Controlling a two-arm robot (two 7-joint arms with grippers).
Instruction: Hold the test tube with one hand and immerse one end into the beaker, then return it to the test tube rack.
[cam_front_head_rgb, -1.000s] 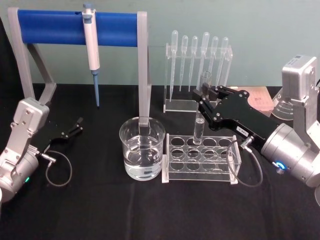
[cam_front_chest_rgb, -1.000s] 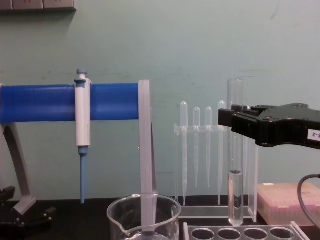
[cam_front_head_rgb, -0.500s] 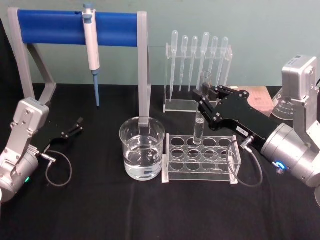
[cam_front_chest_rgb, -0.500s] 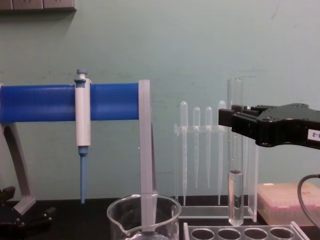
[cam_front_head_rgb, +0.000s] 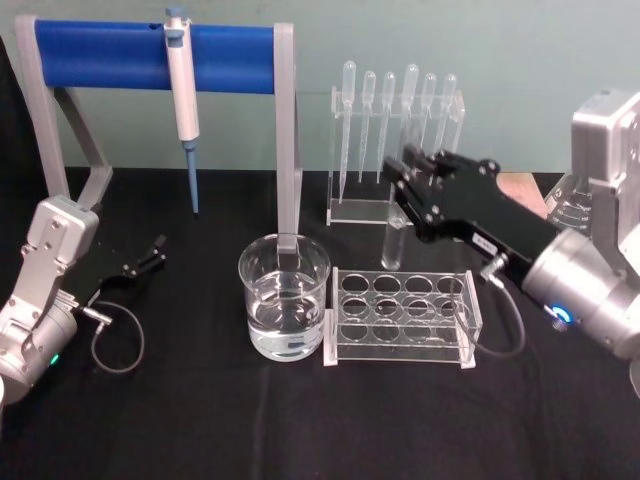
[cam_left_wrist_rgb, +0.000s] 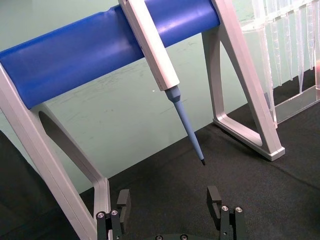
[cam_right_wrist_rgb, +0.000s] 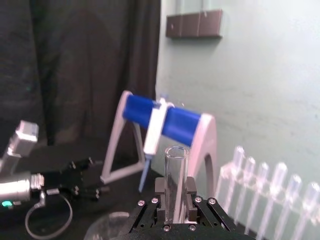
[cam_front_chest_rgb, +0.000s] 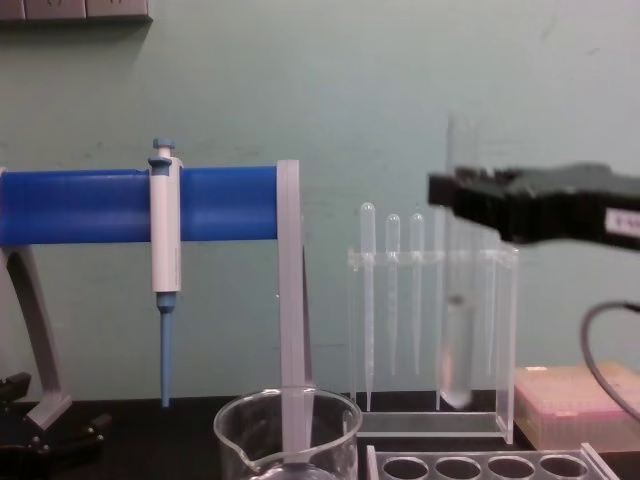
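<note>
The test tube (cam_front_head_rgb: 393, 246) is a clear glass tube with some liquid in its rounded bottom. It hangs upright above the back row of the clear tube rack (cam_front_head_rgb: 401, 304), free of the holes. My right gripper (cam_front_head_rgb: 407, 180), black and blocky, is shut on the tube's upper part. In the right wrist view the tube (cam_right_wrist_rgb: 175, 172) stands between the fingers (cam_right_wrist_rgb: 190, 190). From the chest the tube (cam_front_chest_rgb: 457, 350) shows to the right of the beaker (cam_front_chest_rgb: 290, 430) and above it. The beaker (cam_front_head_rgb: 285, 297), wide and part-filled with water, stands left of the rack. My left gripper (cam_front_head_rgb: 152, 254) is parked open at the far left.
A blue-barred stand (cam_front_head_rgb: 150, 45) with a hanging pipettor (cam_front_head_rgb: 182, 100) rises behind the beaker, and its grey leg (cam_front_head_rgb: 287, 150) comes down just behind it. A clear holder of plastic pipettes (cam_front_head_rgb: 395, 120) stands behind the rack. A pink box (cam_front_chest_rgb: 575, 405) sits at the right.
My right gripper has risen with the test tube and shifted slightly left. The tube's bottom now hangs higher above the rack. The left arm has not moved.
</note>
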